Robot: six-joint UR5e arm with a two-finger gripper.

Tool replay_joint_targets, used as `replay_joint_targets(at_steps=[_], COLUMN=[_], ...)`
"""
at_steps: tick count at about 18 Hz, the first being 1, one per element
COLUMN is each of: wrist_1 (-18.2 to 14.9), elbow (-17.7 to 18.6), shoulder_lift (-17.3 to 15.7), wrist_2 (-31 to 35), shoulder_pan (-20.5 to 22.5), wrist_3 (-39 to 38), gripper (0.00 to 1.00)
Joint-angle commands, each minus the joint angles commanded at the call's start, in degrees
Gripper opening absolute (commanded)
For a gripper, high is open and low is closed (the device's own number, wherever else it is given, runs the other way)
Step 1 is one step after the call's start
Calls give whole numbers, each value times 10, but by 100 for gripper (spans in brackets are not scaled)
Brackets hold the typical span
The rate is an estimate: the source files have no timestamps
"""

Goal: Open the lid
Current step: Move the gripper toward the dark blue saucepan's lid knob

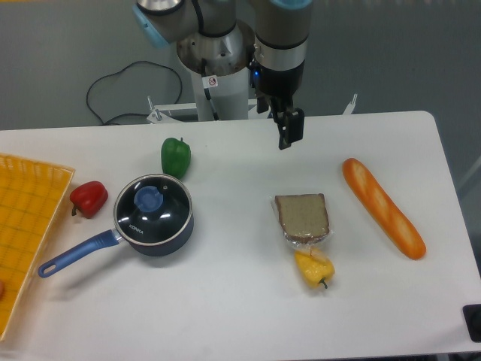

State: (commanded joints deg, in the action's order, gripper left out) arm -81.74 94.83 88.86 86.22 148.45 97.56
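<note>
The lid [154, 210], round clear glass with a metal rim and a blue knob [149, 199], rests flat on the dark blue saucepan [161, 242] at the left of the table. The pan's blue handle [75, 254] points toward the front left. My gripper [289, 129] hangs above the table's back middle, well to the right of and behind the pan. It is seen edge-on, so the frame does not show how its fingers stand; nothing shows in them.
A green pepper [175, 156] and a red pepper [89, 198] lie close to the pan. A bread slice [301, 216], a yellow pepper [314, 268] and a baguette [382, 207] lie to the right. A yellow tray [22, 218] sits at the left edge.
</note>
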Motion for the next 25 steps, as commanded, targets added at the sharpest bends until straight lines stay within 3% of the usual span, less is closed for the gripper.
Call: replay_joint_targets(at_steps=[6, 13, 21, 25], wrist_1=[4, 24, 18, 19], elbow=[-5, 12, 22, 22], shoulder_lift=[2, 3, -1, 0], wrist_2=[-1, 0, -5, -49], shoulder_pan=[-2, -14, -15, -23], wrist_3=[7, -2, -3, -51], gripper=[100, 100, 100, 100])
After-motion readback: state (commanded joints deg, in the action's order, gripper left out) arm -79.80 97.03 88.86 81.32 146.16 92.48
